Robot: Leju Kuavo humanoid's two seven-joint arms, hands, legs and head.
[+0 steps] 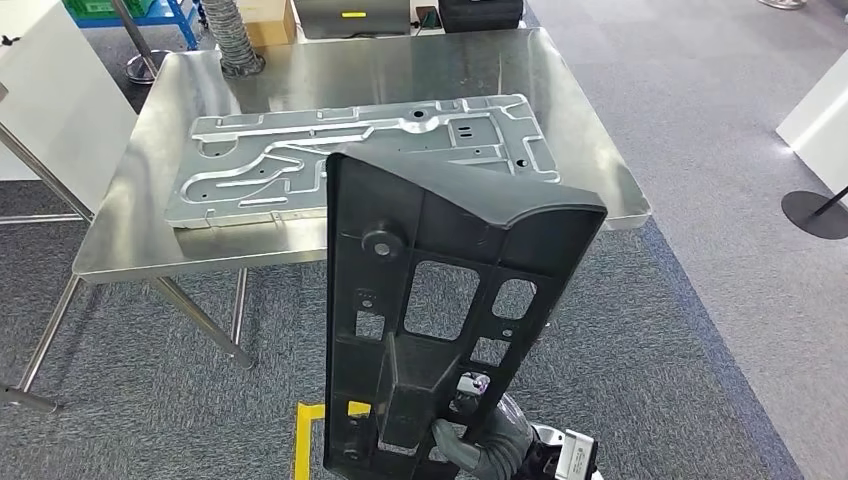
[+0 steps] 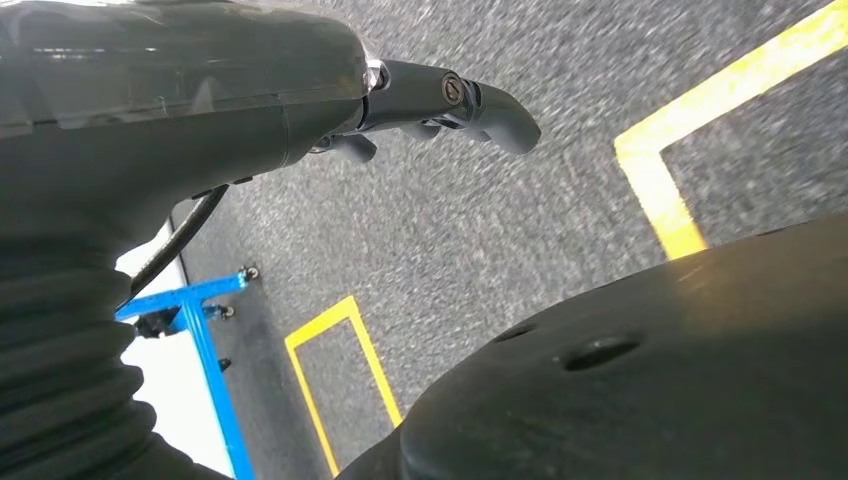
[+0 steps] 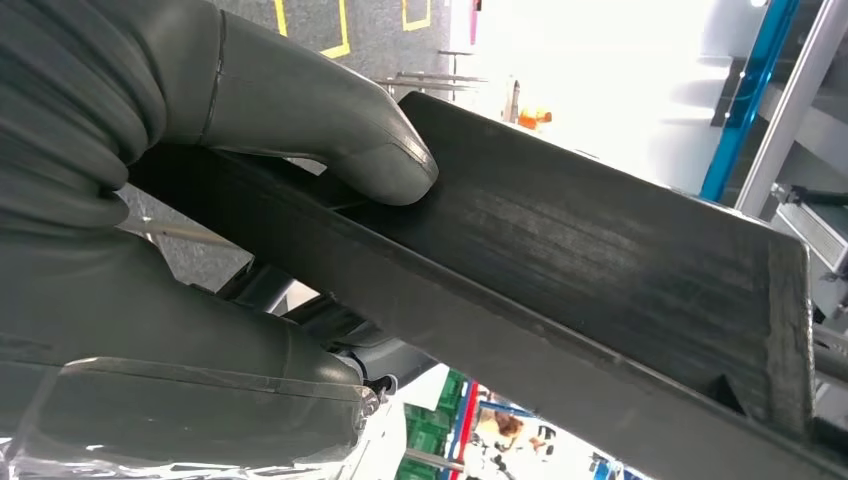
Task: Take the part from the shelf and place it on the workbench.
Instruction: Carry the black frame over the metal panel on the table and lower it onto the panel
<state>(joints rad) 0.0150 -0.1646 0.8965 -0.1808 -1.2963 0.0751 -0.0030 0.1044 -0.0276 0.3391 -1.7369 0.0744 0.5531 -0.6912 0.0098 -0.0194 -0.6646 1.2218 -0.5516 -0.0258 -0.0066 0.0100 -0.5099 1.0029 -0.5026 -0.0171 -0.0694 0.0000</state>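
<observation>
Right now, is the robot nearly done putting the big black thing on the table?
Partly. The black part is off the shelf, gripped by the right hand. It hangs upright before the workbench, not yet laid down beside the metal panel.

The head view looks from high up, forward and down, at the shiny metal table a little way off. A big black part stands very close in front of it and hides some of the table and the grey floor. The right wrist view sits right behind the right robot hand and looks along the same black part, very near. The left wrist view sits behind the left robot hand and looks down at the grey floor with yellow lines. The head view shares that floor and a yellow line.
</observation>
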